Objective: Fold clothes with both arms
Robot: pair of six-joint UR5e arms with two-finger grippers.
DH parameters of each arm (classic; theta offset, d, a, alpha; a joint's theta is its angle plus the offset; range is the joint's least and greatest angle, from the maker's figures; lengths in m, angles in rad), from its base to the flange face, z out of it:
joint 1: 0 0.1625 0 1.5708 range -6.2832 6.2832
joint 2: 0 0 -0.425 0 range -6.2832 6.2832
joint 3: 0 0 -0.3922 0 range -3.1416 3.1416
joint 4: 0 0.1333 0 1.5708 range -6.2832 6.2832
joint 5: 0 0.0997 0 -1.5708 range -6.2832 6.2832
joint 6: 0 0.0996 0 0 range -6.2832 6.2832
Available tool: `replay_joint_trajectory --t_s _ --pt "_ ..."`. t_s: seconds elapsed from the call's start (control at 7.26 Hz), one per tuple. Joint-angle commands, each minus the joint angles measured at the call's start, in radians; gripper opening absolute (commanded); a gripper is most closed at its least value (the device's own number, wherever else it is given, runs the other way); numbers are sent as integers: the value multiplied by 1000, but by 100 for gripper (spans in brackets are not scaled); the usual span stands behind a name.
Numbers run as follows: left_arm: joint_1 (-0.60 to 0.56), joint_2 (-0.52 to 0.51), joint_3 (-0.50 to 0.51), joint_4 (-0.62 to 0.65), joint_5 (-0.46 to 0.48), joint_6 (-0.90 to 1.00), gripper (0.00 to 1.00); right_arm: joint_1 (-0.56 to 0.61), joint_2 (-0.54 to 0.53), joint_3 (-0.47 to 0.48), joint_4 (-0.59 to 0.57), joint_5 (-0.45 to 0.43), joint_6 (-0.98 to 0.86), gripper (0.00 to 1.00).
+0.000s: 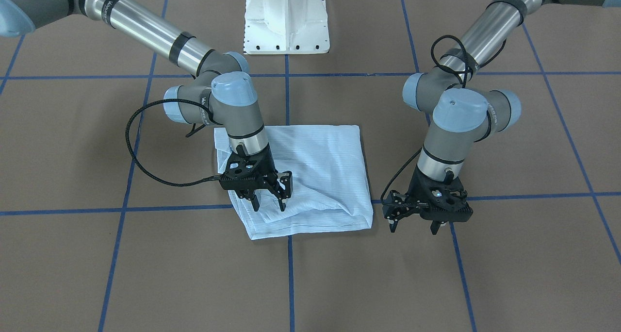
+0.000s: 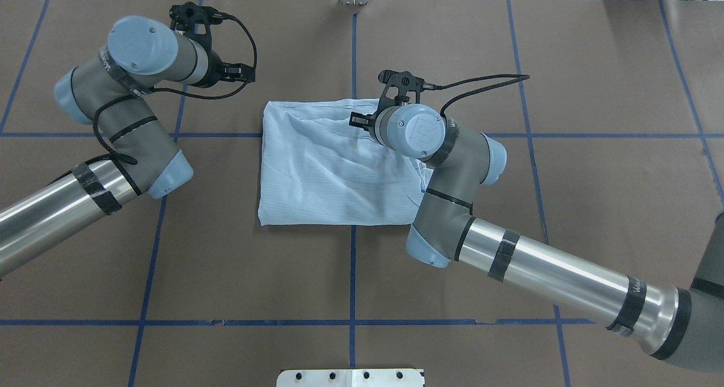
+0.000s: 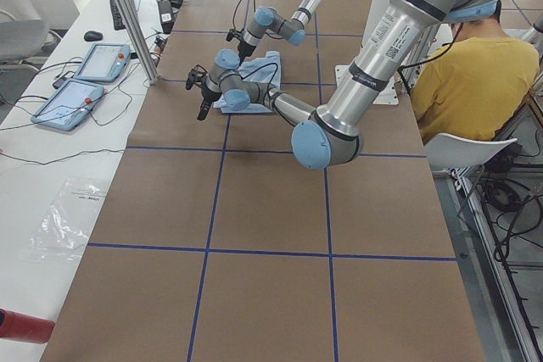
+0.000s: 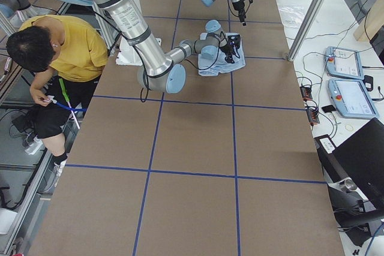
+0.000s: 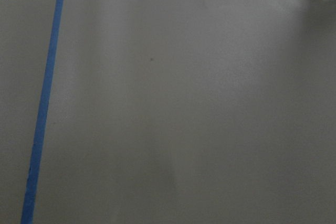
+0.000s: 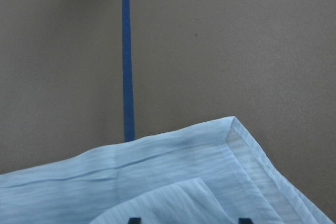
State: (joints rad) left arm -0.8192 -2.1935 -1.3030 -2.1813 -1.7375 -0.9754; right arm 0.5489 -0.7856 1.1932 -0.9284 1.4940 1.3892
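The pale blue striped shirt (image 1: 320, 162) lies folded into a rough rectangle on the brown table, as the overhead view (image 2: 317, 172) also shows. My right gripper (image 1: 269, 206) is open and empty, pointing down over the shirt's far corner on my right. I cannot tell whether its tips touch the cloth. The right wrist view shows that corner of the shirt (image 6: 199, 182) and the two fingertips (image 6: 134, 220) apart at the bottom edge. My left gripper (image 1: 413, 227) is open and empty, above bare table to the left of the shirt. The left wrist view shows only table.
The white pedestal base (image 1: 286, 21) stands at the robot's side of the table. Blue tape lines (image 1: 170, 208) grid the brown surface. A person in a yellow shirt (image 4: 66, 46) sits beside the table. Teach pendants (image 3: 85, 74) lie on the far bench.
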Motion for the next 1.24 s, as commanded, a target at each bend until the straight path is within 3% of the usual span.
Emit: replay_joint_trajectory --t_s 0.0,0.28,1.1 --pt "0 1 -1 -2 4 0 100 3 0 -1 -1 -23 -59 66" --pt "0 1 -1 -2 4 -2 100 5 9 -3 7 -35 -58 61" --pt "0 1 -2 -2 4 -2 100 17 23 -41 10 -44 -95 61"
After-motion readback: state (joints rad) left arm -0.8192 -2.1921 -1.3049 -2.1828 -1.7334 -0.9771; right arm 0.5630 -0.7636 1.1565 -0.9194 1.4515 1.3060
